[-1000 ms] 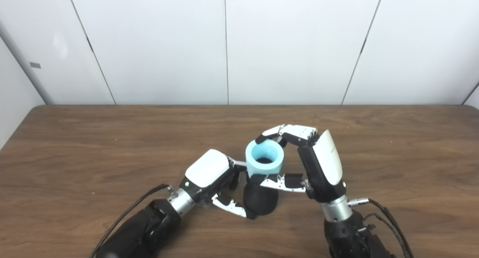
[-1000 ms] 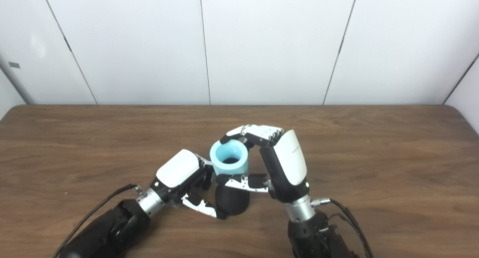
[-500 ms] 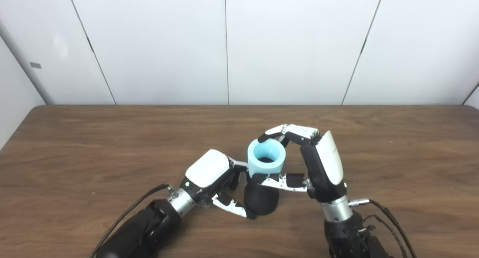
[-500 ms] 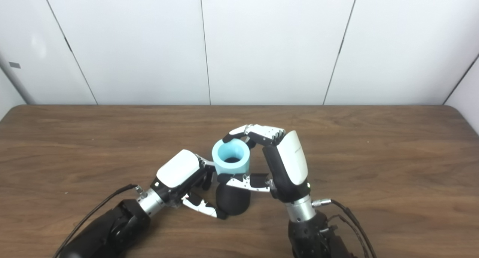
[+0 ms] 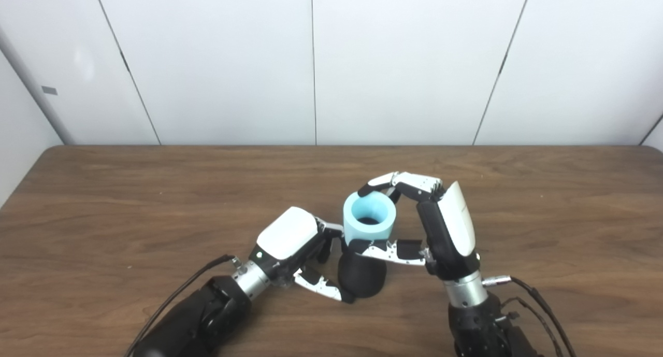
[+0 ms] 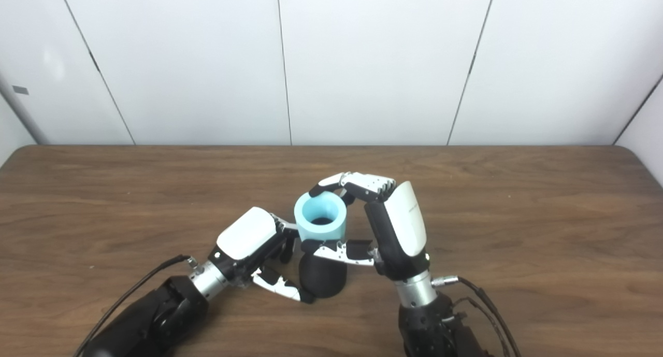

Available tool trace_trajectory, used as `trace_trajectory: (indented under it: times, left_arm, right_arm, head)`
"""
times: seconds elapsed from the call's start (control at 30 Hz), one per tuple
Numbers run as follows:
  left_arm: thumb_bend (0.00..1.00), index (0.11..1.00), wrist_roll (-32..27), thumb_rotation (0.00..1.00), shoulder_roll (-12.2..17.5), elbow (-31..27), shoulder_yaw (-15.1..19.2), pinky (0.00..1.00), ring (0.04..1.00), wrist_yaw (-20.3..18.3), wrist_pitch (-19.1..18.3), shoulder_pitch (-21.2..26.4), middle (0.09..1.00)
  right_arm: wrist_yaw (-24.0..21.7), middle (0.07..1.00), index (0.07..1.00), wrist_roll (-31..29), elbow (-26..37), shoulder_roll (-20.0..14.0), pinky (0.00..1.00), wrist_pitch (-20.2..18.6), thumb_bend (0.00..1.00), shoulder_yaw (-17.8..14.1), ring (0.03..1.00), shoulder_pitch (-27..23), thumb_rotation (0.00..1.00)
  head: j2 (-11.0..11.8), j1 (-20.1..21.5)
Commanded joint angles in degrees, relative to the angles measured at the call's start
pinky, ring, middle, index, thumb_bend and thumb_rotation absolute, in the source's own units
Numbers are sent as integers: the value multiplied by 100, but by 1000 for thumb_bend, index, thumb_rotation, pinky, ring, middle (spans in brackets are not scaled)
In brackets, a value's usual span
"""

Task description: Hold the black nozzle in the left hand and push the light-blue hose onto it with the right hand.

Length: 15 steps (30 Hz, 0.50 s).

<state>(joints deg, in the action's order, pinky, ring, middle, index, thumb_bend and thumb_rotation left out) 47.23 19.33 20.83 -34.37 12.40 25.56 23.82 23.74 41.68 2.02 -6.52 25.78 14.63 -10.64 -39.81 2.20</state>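
The black nozzle stands upright on the wooden table, its rounded lower body in view. My left hand is shut on it from the left, thumb curled round its front base. The light-blue hose, a short open tube, sits on top of the nozzle with its mouth up. My right hand is shut on the hose from the right, fingers over the far rim and thumb across the joint. The nozzle's top is hidden inside the hose.
The brown table's front edge lies below the frame and its far edge meets a white panelled wall. Black cables trail from both wrists near the bottom.
The right hand and the hose have shifted slightly right. The left hand has stayed in place.
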Motion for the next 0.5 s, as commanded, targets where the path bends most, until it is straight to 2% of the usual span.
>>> trace_trajectory:
  times: [0.0, 0.47]
  left_arm:
    - [525, 480, 124, 0, -153, 256, -311, 121, 171, -219, 92, -579, 471]
    - [525, 480, 123, 0, -144, 251, -319, 121, 172, -219, 99, -586, 471]
  right_arm:
    - [-210, 472, 523, 32, -111, -82, 304, -50, 517, -24, 405, 36, 0]
    - [-442, 477, 517, -159, 6, -65, 312, -153, 518, -33, 411, 77, 0]
  head:
    - [-9, 10]
    - [-16, 12]
